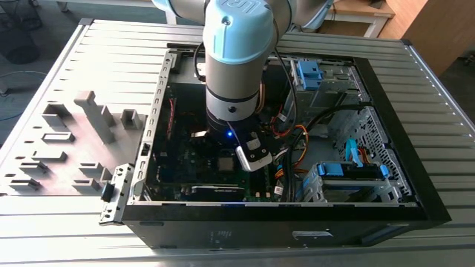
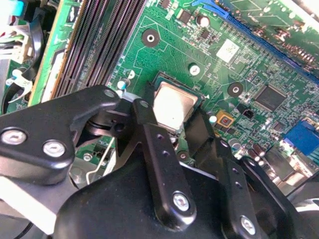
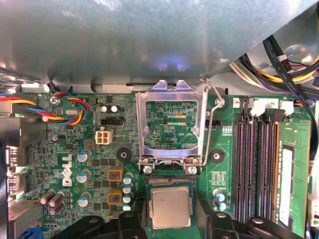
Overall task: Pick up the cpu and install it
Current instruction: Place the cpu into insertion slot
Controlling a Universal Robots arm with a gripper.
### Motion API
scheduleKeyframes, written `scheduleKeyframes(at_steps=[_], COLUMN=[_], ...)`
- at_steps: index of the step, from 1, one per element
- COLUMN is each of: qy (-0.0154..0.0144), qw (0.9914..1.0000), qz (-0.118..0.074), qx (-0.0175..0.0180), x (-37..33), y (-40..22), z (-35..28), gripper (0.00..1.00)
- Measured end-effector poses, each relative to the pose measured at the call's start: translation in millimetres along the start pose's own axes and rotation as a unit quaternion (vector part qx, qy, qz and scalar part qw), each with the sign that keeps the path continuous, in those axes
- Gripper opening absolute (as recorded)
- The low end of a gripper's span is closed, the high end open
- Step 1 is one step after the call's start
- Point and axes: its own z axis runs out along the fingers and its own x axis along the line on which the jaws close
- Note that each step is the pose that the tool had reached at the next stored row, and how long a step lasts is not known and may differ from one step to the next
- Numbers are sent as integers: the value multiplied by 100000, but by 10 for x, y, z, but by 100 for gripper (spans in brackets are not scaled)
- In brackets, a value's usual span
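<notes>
The gripper (image 2: 172, 119) stands spread, its fingers (image 2: 149, 134) straddling the cpu (image 3: 171, 206), which lies flat on the motherboard (image 3: 224, 149) just beside the flipped-open socket frame (image 3: 172, 124); memory slots (image 3: 254, 164) run near that frame.

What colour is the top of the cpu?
Dull silver-grey; the cpu shows best in the first wrist view.

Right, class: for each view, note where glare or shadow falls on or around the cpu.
Second wrist view: the cpu has its metal top washed pale by reflected light. First wrist view: it looks duller, while the raised socket frame gleams. Exterior view: the inside of the PC case lies in shadow beneath the arm.
</notes>
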Motion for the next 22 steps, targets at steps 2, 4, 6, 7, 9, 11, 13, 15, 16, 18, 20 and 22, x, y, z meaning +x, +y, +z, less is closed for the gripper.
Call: scheduleKeyframes(at_steps=[2, 4, 6, 7, 9, 11, 13, 15, 16, 18, 20, 22], qy=[-14, -19, -21, -20, -20, -27, -37, -24, -28, -23, -14, -13], qw=[100000, 100000, 100000, 100000, 100000, 100000, 100000, 100000, 100000, 100000, 99999, 99999], qz=[4, -2, -1, 1, 1, -2, -3, -5, 3, 93, 312, 497], qx=[1, -10, -14, -11, -13, -22, -33, -49, -94, -114, -104, -100], x=[0, -1, -1, -1, -2, -2, -3, -3, -2, -2, -1, 5], y=[0, 0, 0, 0, 0, 1, 0, 0, 0, 0, 2, 4], z=[0, 1, 2, 1, 1, -1, -11, -19, -19, -19, -20, -20], gripper=[46, 46, 46, 46, 46, 46, 46, 46, 46, 46, 46, 46])
